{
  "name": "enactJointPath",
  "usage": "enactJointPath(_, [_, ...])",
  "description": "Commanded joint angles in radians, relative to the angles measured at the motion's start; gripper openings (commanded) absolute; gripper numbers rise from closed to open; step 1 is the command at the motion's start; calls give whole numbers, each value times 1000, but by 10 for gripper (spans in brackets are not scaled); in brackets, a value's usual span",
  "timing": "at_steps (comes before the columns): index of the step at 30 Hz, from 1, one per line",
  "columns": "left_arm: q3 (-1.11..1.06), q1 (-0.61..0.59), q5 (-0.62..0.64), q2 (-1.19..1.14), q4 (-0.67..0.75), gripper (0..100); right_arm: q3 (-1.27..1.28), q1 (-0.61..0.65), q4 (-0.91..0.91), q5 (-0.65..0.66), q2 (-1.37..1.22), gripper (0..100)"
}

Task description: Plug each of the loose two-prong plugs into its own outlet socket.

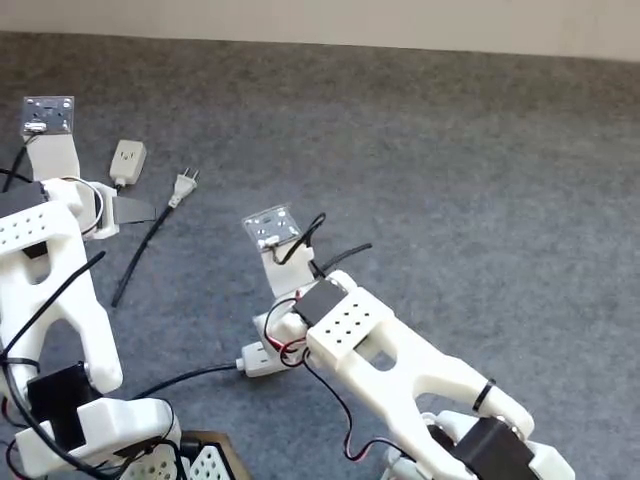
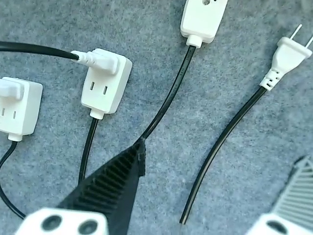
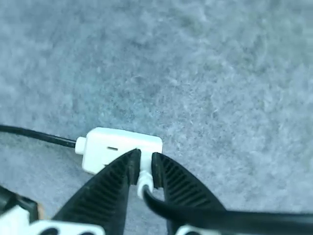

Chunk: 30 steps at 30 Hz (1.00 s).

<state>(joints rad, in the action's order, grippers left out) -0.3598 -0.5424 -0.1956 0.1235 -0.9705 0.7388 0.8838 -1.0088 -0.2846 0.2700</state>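
Close in, my right claw (image 3: 143, 159) is pinched shut on a white plug (image 3: 144, 180) right at the mouth of its socket (image 3: 117, 146), held by the body so I can, I judge, press it home. Farther out my left claw (image 2: 222, 154) hangs wide open above the last loose plug (image 2: 286, 54), which lies on the table (image 2: 122, 19) near the empty socket (image 2: 203, 17) it belongs in, ready for a pickup.

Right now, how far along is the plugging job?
Done: a seated plug sits in each of two sockets. In hand: the right fingers pinch the held plug at a third socket. Left: the loose plug lies beside a free socket.
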Motion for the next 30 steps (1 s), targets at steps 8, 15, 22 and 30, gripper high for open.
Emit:
enactJointPath(8, [53,48,-60,12,-94,429,-4,-48,-1,281,355,334])
enactJointPath(15, [81,130,-190,12,-250,428,-13,-186,-24,358,622,361])
enactJointPath(22, [110,332,-454,13,-546,428,-76,-565,-108,374,754,361])
enactJointPath(30, [-88,509,-542,12,-572,398,254,-797,-35,446,763,361])
